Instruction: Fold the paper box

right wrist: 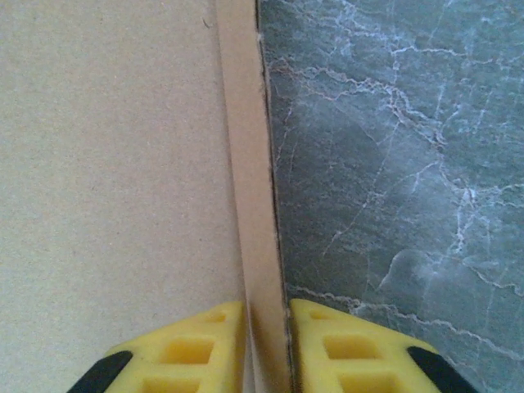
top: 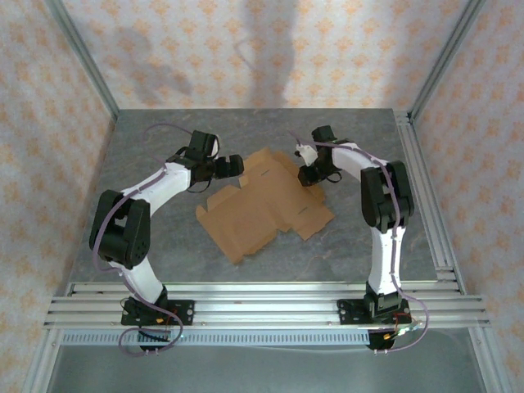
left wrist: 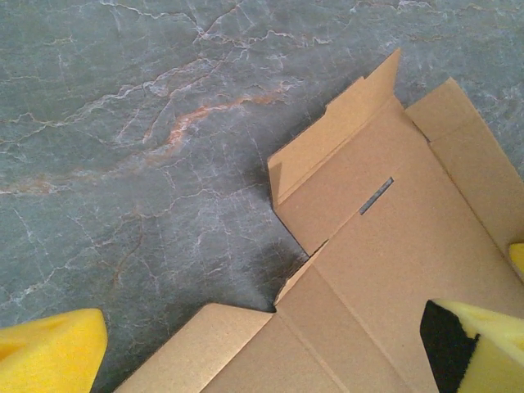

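Locate the box [top: 262,209] at the middle of the table [top: 147,147], between the two arms. It is a flat brown die-cut sheet, set at an angle to the table edges, with most panels lying flat on the surface.

Check the left gripper [top: 236,166] at the far left edge of the sheet. In the left wrist view its yellow fingers [left wrist: 49,352] are spread wide and grasp nothing. One finger is over bare table and the other is over the cardboard. Neither finger touches what is under it. Ahead of them, a side flap [left wrist: 336,139] is tilted up off the table, and a narrow slot [left wrist: 377,196] is cut in the panel beside it.

Check the right gripper [top: 309,174] at the far right corner of the sheet. In the right wrist view its fingers [right wrist: 196,344] are closing on an edge strip [right wrist: 255,205] of the box, one finger on each side. The strip stands raised between the wide panel on one side and the bare table on the other.
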Motion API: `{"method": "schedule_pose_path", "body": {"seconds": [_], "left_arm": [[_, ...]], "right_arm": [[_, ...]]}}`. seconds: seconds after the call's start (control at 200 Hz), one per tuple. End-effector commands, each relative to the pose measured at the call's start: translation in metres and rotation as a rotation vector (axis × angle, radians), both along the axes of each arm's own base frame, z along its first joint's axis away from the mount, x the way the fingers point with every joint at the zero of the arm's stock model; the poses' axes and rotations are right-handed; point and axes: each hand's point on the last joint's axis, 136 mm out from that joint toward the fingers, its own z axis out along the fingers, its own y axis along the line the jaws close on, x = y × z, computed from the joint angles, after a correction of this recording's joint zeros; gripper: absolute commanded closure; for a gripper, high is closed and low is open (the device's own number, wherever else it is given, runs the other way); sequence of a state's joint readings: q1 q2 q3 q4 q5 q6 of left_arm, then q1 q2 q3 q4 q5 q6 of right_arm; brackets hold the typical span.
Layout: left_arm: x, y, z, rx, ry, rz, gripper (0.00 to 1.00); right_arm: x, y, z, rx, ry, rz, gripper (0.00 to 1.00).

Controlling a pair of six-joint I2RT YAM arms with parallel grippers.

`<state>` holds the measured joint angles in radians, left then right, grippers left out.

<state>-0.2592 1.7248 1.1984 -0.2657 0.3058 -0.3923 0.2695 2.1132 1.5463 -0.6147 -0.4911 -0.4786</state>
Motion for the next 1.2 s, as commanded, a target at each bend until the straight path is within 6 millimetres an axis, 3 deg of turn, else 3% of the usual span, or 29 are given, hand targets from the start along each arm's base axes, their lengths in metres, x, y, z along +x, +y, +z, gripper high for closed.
{"method": "schedule_pose_path", "body": {"seconds": [0.0, 0.075, 0.265, 0.43, 0.601, 0.761, 0.896, 1.196], "left_arm": [[-0.004, 0.007, 0.009, 0.018, -0.012, 0.003, 0.0], [-0.004, 0.007, 0.01, 0.018, -0.013, 0.004, 0.0], [-0.003, 0.01, 0.014, 0.032, -0.025, 0.014, 0.0], [0.002, 0.023, 0.021, 0.001, -0.049, 0.084, 0.0], [0.02, 0.047, 0.037, -0.015, -0.124, 0.191, 0.0], [0.033, 0.065, 0.034, -0.041, -0.127, 0.264, 0.0], [0.032, 0.072, 0.029, -0.012, -0.17, 0.265, 0.0], [0.01, 0.086, 0.034, 0.022, -0.162, 0.286, 0.0]], "right_arm": [[-0.002, 0.004, -0.001, -0.008, 0.021, 0.024, 0.85], [0.0, 0.002, -0.001, -0.02, 0.01, 0.023, 1.0], [0.004, -0.005, 0.009, -0.087, -0.046, 0.031, 1.0], [0.01, -0.02, 0.025, -0.283, -0.182, 0.051, 1.0], [0.02, -0.033, 0.05, -0.424, -0.353, 0.007, 1.0], [0.026, -0.041, 0.082, -0.579, -0.501, -0.008, 1.0], [0.03, -0.039, 0.103, -0.691, -0.638, 0.034, 1.0], [0.039, -0.018, 0.124, -0.837, -0.861, 0.13, 1.0]]}}
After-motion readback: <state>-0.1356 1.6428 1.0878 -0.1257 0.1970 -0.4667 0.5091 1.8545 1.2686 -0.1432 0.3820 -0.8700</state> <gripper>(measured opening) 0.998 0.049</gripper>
